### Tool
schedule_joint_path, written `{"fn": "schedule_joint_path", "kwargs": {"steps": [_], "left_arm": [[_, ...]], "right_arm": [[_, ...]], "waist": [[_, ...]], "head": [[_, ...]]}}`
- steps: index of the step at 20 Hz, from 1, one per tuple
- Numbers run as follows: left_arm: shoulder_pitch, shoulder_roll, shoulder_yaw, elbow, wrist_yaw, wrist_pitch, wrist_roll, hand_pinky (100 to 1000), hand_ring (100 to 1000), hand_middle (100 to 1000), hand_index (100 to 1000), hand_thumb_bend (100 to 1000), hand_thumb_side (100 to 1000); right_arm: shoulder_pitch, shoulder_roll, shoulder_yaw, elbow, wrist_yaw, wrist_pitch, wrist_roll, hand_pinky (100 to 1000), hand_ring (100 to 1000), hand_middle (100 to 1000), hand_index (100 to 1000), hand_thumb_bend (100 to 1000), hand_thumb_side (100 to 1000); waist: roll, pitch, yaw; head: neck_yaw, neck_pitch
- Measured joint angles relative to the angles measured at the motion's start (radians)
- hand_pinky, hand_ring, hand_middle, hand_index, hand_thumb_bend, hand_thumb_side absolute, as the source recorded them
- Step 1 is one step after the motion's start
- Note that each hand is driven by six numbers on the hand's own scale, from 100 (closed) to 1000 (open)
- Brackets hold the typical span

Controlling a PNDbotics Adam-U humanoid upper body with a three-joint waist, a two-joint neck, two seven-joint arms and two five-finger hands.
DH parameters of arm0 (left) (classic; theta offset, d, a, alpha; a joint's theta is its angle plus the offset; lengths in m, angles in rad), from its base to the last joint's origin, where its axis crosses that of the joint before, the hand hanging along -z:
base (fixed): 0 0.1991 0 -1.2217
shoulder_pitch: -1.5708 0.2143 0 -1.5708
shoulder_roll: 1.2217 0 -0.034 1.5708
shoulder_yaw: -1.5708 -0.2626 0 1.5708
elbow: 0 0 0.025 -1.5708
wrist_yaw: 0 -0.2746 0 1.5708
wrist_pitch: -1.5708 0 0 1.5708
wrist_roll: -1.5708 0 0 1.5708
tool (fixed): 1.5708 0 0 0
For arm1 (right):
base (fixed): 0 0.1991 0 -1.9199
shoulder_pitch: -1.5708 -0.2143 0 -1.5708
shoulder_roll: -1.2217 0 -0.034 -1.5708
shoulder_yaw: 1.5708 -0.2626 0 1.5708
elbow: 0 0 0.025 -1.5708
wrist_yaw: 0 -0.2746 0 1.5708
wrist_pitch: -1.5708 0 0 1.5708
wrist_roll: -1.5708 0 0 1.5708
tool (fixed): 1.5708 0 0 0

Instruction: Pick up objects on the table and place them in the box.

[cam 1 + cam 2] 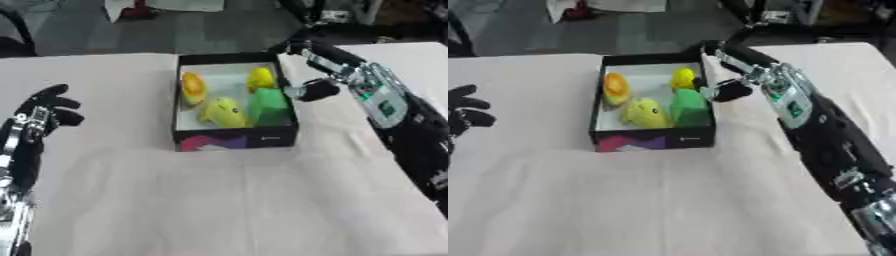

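Left eye view, black box [234, 140] at far centre of white worktop [219, 200], green block [269, 106] and yellow toys [224, 112] inside, right hand [317, 60] beside its right wall with fingers relaxed, holding nothing, left hand [44, 112] idle, loosely open at left edge.

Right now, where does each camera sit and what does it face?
Left eye view: in the head, looking down at the table and box; left hand at left edge, right hand by the box's right wall.
Right eye view: same head, set slightly right; more of the right arm shows.
Shared: the box and the toys in it.
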Motion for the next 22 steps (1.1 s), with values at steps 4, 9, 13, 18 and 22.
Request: {"fn": "schedule_joint_path", "kwargs": {"steps": [4,9,13,18,22], "left_arm": [[0.01,0.017,0.011,0.0,0.0,0.002,0.01,655,584,606,851,116,914],[0.016,0.025,0.022,0.0,-0.001,0.005,0.024,654,584,605,850,113,915],[0.017,0.025,0.024,0.0,-0.001,0.005,0.029,654,584,604,849,110,917],[0.028,0.025,0.021,0.002,0.0,0.004,0.029,653,583,603,848,106,916],[0.028,0.025,0.021,0.002,0.0,0.003,0.03,650,580,599,845,100,912]], "right_arm": [[0.1,-0.024,-0.059,-0.103,-0.064,-0.008,-0.064,843,814,745,882,100,460],[0.23,-0.013,-0.105,-0.235,-0.145,0.019,-0.145,822,794,702,861,100,470],[0.448,0.055,-0.149,-0.388,-0.245,0.074,-0.181,807,774,665,835,100,470],[0.743,0.182,-0.229,-0.66,-0.388,0.215,-0.156,797,757,636,820,100,497],[0.8,0.251,-0.267,-0.718,-0.397,0.288,-0.156,790,744,622,814,100,506]], "waist": [[-0.019,0.0,-0.036],[-0.023,0.0,-0.062],[-0.023,0.0,-0.064],[-0.023,-0.001,-0.07],[-0.023,-0.001,-0.08]], "head": [[0.04,0.0],[0.099,0.0],[0.138,0.0],[0.162,0.0],[0.178,0.0]]}}
